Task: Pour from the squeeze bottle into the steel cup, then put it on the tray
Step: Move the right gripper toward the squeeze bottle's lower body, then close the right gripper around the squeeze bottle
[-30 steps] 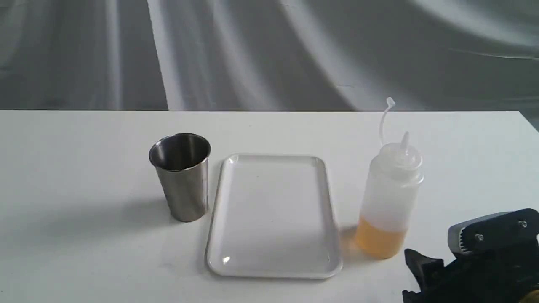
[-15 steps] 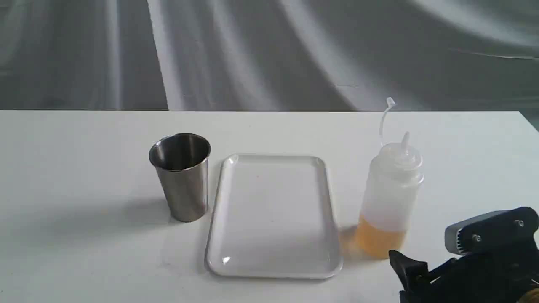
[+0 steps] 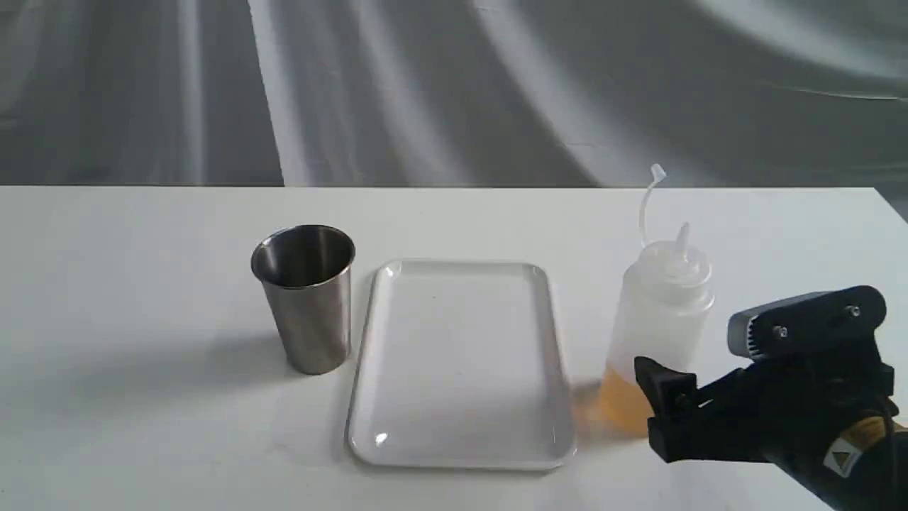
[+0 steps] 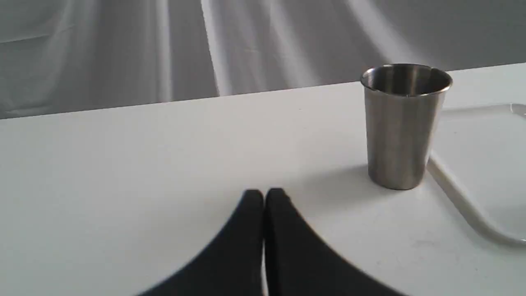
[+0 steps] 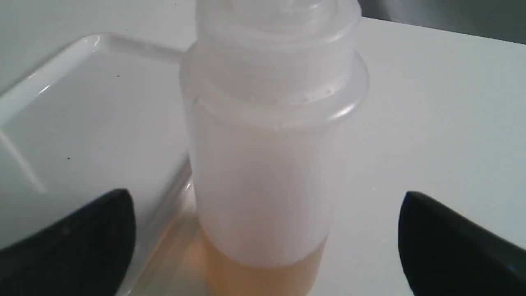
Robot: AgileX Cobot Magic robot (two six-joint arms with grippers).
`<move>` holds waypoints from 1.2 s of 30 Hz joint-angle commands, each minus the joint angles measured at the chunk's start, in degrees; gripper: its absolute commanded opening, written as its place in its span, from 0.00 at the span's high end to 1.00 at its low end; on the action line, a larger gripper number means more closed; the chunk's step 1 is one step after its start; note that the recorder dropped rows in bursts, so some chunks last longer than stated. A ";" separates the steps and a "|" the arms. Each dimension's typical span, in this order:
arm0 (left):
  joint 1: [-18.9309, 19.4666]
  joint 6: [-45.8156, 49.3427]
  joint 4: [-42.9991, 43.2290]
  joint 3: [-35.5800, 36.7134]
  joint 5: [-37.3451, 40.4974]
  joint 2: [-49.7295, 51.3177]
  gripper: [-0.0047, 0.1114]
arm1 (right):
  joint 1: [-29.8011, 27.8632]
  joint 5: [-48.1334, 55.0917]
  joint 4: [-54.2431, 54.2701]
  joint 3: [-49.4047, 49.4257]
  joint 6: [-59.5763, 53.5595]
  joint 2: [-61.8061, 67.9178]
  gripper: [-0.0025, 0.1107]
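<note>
The squeeze bottle (image 3: 660, 312) is standing upright on the tabletop (image 3: 142, 284), its long axis vertical and its nozzle pointing up, just beside the right edge of the tray (image 3: 461, 355), with amber liquid sitting low inside. The right claw (image 5: 265, 205) is facing it side-on at the level of its lower body. Its jaws are spread wide, one on each side, with clear gaps showing in the wrist view, so it is gripping nothing yet. This arm is plainly the nearer one, and closing in level on the body looks like the coming move. The steel cup (image 3: 305, 298) is waiting upright just off the tray's left side. Well away from the cup, the left claw (image 4: 263, 195) is held nearly level, clenched and empty.
</note>
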 commanded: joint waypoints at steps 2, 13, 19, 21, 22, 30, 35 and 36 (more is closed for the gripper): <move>-0.33 -0.25 -0.04 0.25 -0.39 -0.15 0.96 | -0.37 0.47 0.35 -1.81 0.04 2.28 0.23; -0.33 -0.06 -0.04 0.25 -0.39 -0.15 0.96 | -0.37 0.47 0.02 -9.36 0.04 11.21 0.23; -0.33 -0.18 -0.04 0.25 -0.39 -0.15 0.96 | -0.37 0.47 0.02 -12.93 0.04 15.72 0.23; -0.33 -0.18 -0.04 0.25 -0.39 -0.15 0.96 | -0.37 0.57 0.02 -13.45 0.04 16.52 0.23; -0.33 -0.18 -0.04 0.25 -0.39 -0.15 0.96 | -0.37 0.38 0.12 -13.70 0.04 16.68 0.23; -0.33 -0.05 -0.04 0.25 -0.39 -0.15 0.96 | -0.37 -0.34 0.12 -13.68 0.04 17.04 0.30; -0.33 -0.05 -0.04 0.25 -0.39 -0.15 0.96 | -0.37 -0.34 -0.39 -13.68 0.04 17.04 0.48; -0.33 -0.05 -0.04 0.25 -0.39 -0.15 0.96 | -0.37 -0.34 -0.82 -13.68 0.04 17.04 0.54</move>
